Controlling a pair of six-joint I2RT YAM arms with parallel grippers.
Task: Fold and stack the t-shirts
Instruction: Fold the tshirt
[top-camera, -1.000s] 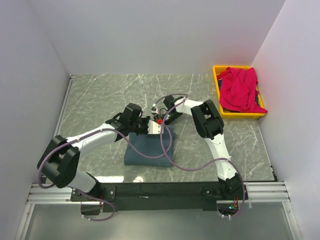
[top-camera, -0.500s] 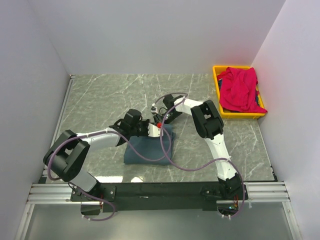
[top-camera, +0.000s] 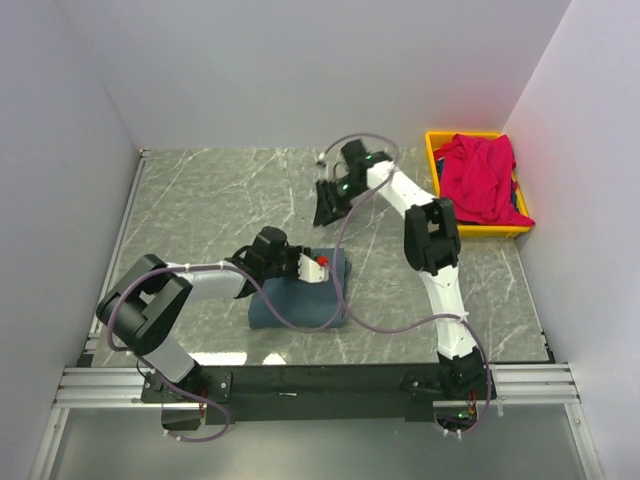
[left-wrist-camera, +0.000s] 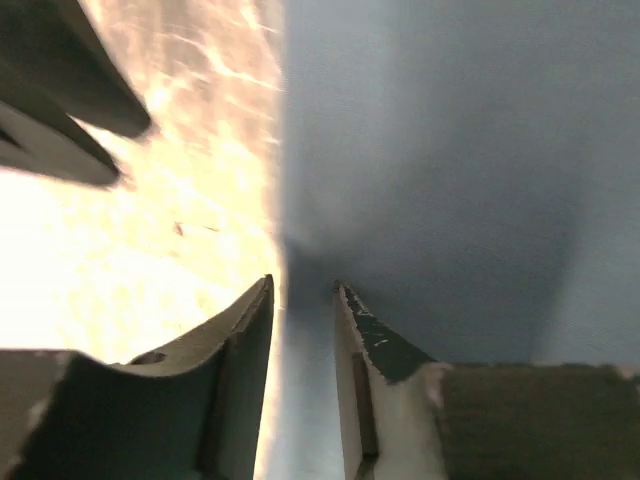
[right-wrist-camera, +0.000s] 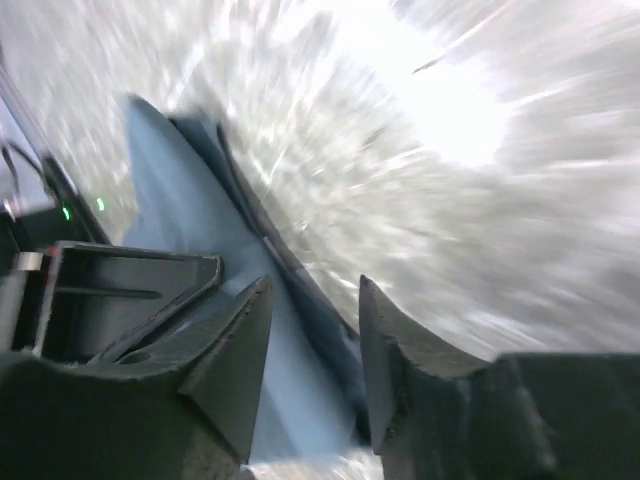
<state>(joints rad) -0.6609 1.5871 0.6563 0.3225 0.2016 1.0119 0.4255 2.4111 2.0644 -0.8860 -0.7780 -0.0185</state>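
blue-grey t-shirt (top-camera: 300, 302): folded, on desk (top-camera: 200, 200) | left pincer (left-wrist-camera: 303, 286): slightly spread, empty, at its far edge | right pincer (right-wrist-camera: 313, 283): spread, empty, beyond that edge | red t-shirt (top-camera: 478, 178): heaped in yellow bin (top-camera: 432, 162), far-right of it

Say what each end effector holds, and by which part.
Nothing seems held: the right end effector hangs open, and the left end effector stands parted at the edge of the folded slate blue-grey cloth t-shirt.

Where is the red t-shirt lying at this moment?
In the top view, the red t-shirt lies crumpled in the yellow bin at the table's far right corner, next to the right wall.
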